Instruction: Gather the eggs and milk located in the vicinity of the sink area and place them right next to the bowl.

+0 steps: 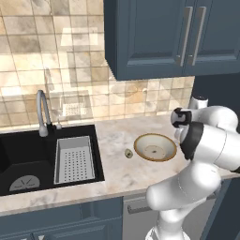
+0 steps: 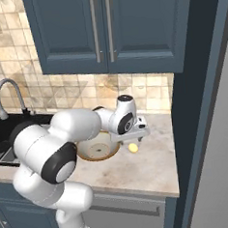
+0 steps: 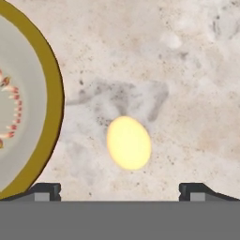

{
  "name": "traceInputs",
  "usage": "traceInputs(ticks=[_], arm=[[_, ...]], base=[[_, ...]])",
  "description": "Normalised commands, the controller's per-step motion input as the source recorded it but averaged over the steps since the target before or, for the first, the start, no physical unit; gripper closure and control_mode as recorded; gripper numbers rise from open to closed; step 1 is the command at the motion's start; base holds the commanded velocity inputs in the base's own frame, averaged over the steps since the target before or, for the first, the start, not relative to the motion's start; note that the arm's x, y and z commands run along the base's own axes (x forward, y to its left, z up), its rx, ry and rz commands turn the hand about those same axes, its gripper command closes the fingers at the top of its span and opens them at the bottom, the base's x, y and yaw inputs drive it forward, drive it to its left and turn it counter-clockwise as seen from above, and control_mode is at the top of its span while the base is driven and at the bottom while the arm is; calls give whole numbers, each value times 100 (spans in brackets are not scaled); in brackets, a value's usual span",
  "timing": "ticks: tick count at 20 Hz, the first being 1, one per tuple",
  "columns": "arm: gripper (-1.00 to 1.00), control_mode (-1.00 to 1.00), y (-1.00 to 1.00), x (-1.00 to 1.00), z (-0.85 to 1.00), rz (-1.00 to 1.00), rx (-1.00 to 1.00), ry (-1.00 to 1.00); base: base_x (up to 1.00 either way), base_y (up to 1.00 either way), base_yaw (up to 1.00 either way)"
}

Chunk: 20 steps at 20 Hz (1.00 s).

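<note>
We observe the end effector [image 3: 120, 192] poised over the marble bench [image 3: 187, 70], fingers spread wide and gripping nothing; in the hand view its two dark tips sit far apart at 7 and 5 o'clock. Between and just beyond them a pale yellow egg [image 3: 129, 142] lies on the bench, free of contact with either tip. The bowl [image 3: 28, 108], cream inside with a brown rim, stands at 9 o'clock of the egg, near it but with a strip of bare bench between.

In the right base view we find the end effector [image 2: 137, 133] directly above the egg [image 2: 133, 147], which rests just off the bowl [image 2: 97, 149] at its 3 o'clock side. The arm's body covers part of the bowl there.

In the left base view the bowl [image 1: 155, 146] sits on the bench [image 1: 117, 178] with a small dark round object [image 1: 128, 153] at its 9 o'clock; we cannot tell what it is. Farther toward 9 o'clock lies the black sink [image 1: 28, 154] holding the grey perforated strainer basket [image 1: 73, 159], with the curved silver faucet [image 1: 43, 112] behind. Blue cabinets [image 1: 154, 33] hang above, at 12 o'clock.
</note>
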Motion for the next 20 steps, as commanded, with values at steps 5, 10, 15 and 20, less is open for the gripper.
traceInputs(ticks=[5,10,15,20], arm=[[-100,-100,0,11,-22,2,0,0],[-100,-100,-3,13,-7,5,0,1],[-100,-100,0,6,-3,4,0,0],[-100,-100,-1,0,-12,2,0,1]], base=[[0,0,0],[0,0,0],[0,0,0],[0,0,0]])
